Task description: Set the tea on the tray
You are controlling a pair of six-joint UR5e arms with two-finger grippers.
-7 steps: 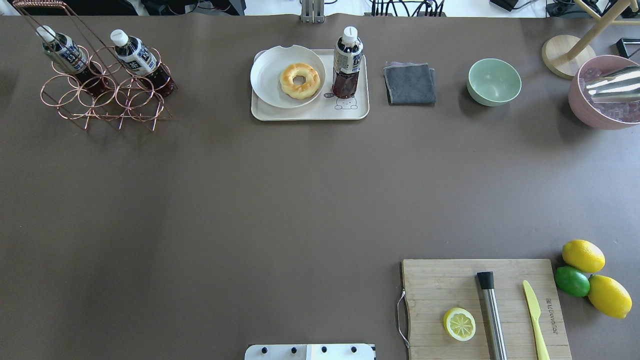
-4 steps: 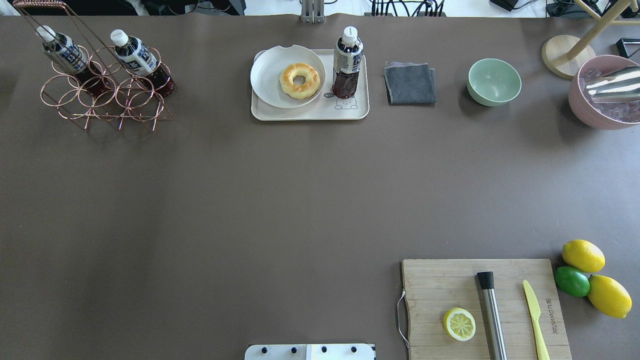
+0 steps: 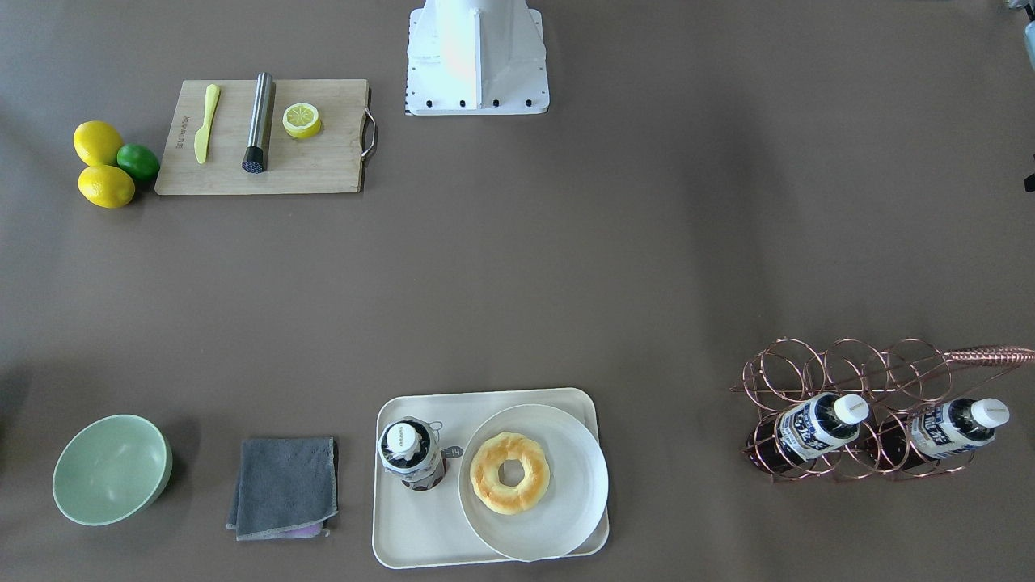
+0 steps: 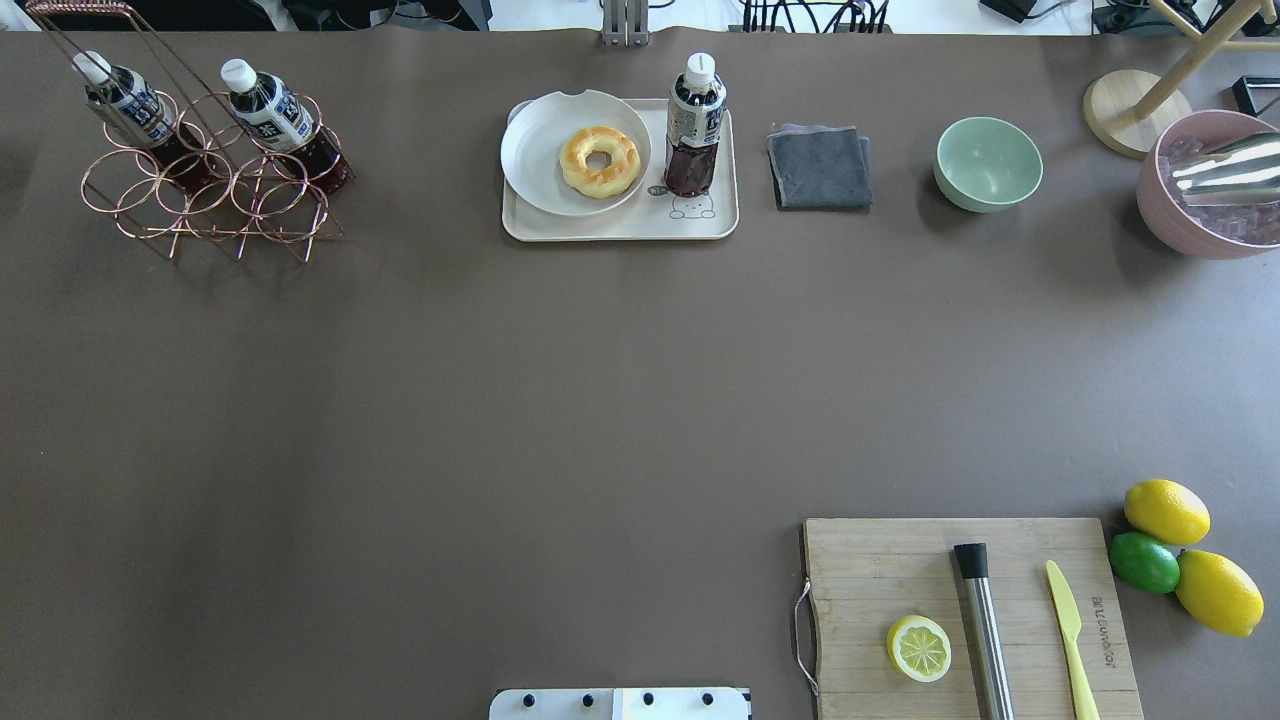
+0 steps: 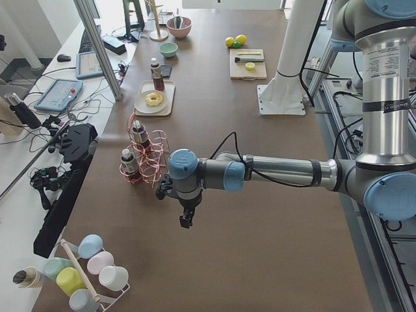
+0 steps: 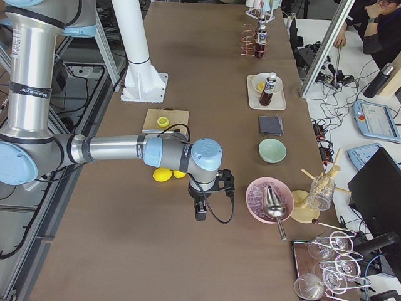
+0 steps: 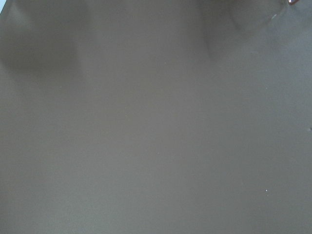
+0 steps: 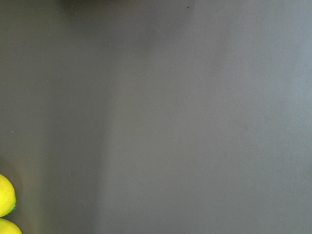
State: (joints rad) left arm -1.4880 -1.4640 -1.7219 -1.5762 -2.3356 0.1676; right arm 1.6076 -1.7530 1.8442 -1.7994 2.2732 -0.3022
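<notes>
A tea bottle (image 4: 694, 125) with a white cap stands upright on the cream tray (image 4: 620, 228), next to the bear drawing; the front-facing view shows the bottle (image 3: 411, 453) and tray (image 3: 412, 533) too. Two look-alike bottles (image 4: 130, 105) (image 4: 275, 115) lie in a copper wire rack (image 4: 210, 200). My left gripper (image 5: 186, 218) shows only in the exterior left view, hanging over bare table near the rack. My right gripper (image 6: 200, 212) shows only in the exterior right view, near the lemons. I cannot tell whether either is open or shut.
A round white plate (image 4: 540, 175) with a doughnut (image 4: 599, 160) shares the tray. A grey cloth (image 4: 820, 167), a green bowl (image 4: 988, 163) and a pink bowl (image 4: 1200, 200) stand along the far edge. A wooden cutting board (image 4: 880, 570) and lemons (image 4: 1167, 511) are near right.
</notes>
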